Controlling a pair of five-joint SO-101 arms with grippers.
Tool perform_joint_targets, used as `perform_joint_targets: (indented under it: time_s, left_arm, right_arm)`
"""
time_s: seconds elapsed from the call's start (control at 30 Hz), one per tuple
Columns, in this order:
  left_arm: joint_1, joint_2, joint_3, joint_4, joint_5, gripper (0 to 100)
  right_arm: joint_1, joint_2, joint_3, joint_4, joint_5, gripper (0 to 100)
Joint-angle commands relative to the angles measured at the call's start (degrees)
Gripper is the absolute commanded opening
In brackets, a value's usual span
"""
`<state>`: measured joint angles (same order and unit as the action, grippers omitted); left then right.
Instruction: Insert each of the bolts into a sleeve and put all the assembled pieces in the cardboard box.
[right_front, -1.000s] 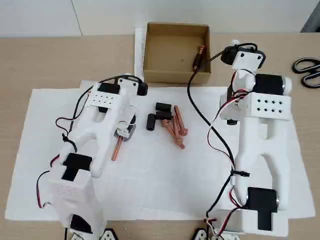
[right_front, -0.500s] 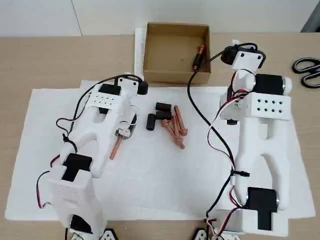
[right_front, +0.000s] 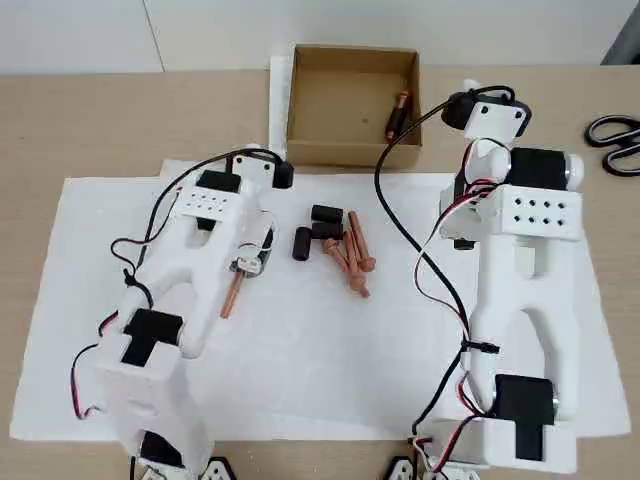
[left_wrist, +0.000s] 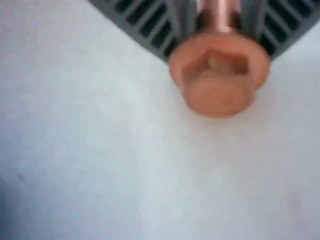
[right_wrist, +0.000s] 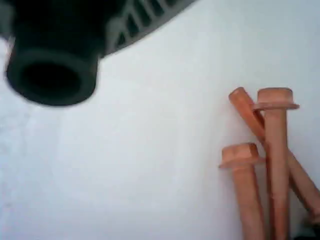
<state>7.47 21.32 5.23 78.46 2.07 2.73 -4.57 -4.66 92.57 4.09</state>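
Left end effector, at 9 o'clock from the centre of the white paper sheet, clenched on a copper-coloured hex-head metal bolt; right end effector grasping a black cylindrical plastic sleeve. Loose copper bolts heaped mid-sheet, with three loose black sleeves just beside them at 10 o'clock. Brown cardboard box on the tan surface at 12 o'clock of the sheet, one sleeved bolt inside.
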Motion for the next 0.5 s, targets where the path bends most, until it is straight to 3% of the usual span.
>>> perform_joint_targets:
  time_s: [0.0, 0.47]
  left_arm:
    - [-0.26, -0.18, 1.1, -3.34, 2.29, 1]
    - [-0.26, -0.26, 1.19, -2.9, 2.64, 1]
  right_arm:
    - [0.13, -3.03, -0.35, 0.22, 0.0, 0.4]
    - [0.13, -3.03, -0.35, 0.22, 0.0, 0.4]
